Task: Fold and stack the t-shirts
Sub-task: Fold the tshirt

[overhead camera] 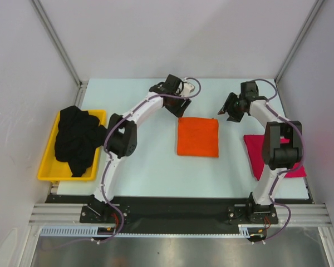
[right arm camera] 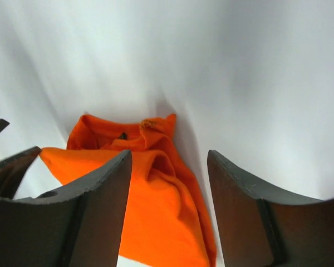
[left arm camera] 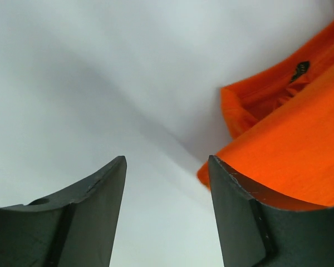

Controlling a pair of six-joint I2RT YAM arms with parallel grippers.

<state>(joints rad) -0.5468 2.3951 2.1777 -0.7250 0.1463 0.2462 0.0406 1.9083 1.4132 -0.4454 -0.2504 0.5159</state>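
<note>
The left arm (overhead camera: 134, 114) bends at the elbow and reaches far and to the right. The right arm (overhead camera: 278, 142) stands more upright, its wrist turned left. The left gripper (overhead camera: 177, 107) and right gripper (overhead camera: 232, 111) both hang with jaws parted.

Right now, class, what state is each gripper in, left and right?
Left gripper: open, holding nothing, beside the orange t-shirt.
Right gripper: open, holding nothing.

Plain white walls (overhead camera: 172, 33) enclose a pale blue table (overhead camera: 150, 161); aluminium rails (overhead camera: 178, 212) edge its near side.
</note>
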